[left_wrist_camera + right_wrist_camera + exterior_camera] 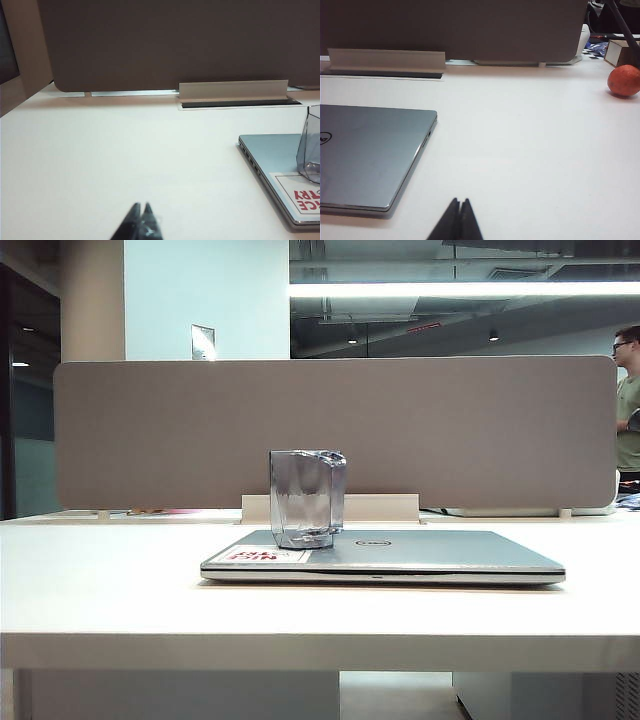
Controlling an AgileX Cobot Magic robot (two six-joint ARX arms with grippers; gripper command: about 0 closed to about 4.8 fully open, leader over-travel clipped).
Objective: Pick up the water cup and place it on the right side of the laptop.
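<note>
Tools [140,210] [460,202] closed; orange fruit [624,80] far right of laptop [370,150].

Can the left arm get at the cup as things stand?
Probably yes. The cup stands on the closed laptop's left part, and bare table lies between it and the shut left pincer; nothing blocks the way.

An open-plan office. A white desk [100,580] is backed by a grey fabric privacy divider [335,430] with a cable-access flap [233,90] at its foot; a closed laptop [420,555] lies on it. Behind: exposed ceiling services, a strip light [460,289], and a standing person [627,400].
</note>
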